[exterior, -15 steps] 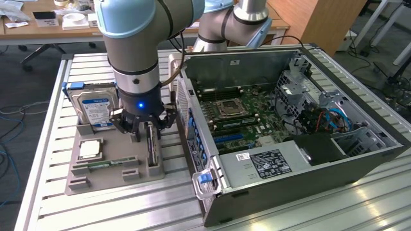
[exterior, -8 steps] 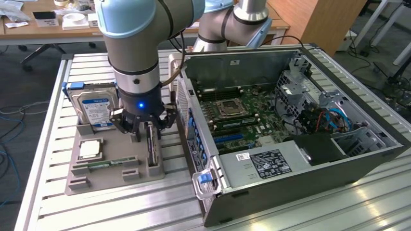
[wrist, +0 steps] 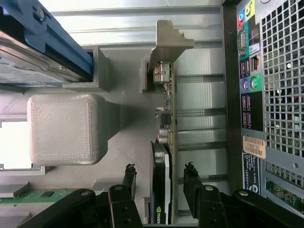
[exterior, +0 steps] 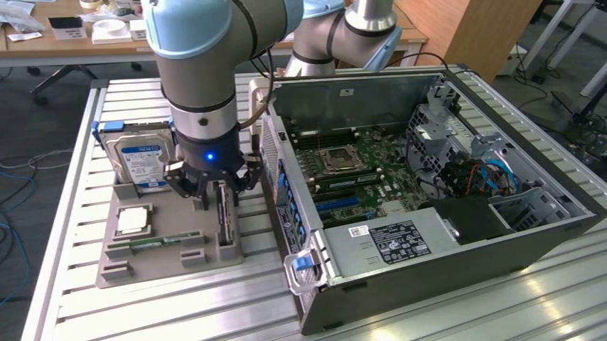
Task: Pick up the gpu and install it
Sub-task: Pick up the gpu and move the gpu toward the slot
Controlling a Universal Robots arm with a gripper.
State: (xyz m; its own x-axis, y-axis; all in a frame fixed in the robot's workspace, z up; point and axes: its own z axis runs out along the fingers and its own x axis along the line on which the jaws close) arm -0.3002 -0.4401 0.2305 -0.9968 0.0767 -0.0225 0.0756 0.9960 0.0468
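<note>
Slatted metal table [exterior: 190,312] in my exterior view: the gpu [exterior: 226,224] stands on edge in a gray holder [exterior: 152,268] beside the open computer case [exterior: 455,266], with my gripper [exterior: 220,188] directly over it. Wrist view: the fingers [wrist: 190,176] straddle the gpu [wrist: 167,118], spread apart with a gap on each side, gripping nothing.

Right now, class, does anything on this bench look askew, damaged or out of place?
Nothing stands out. The gpu stands straight on edge in its gray holder, the open claw straddling it, and the computer case lies open on its side.
</note>
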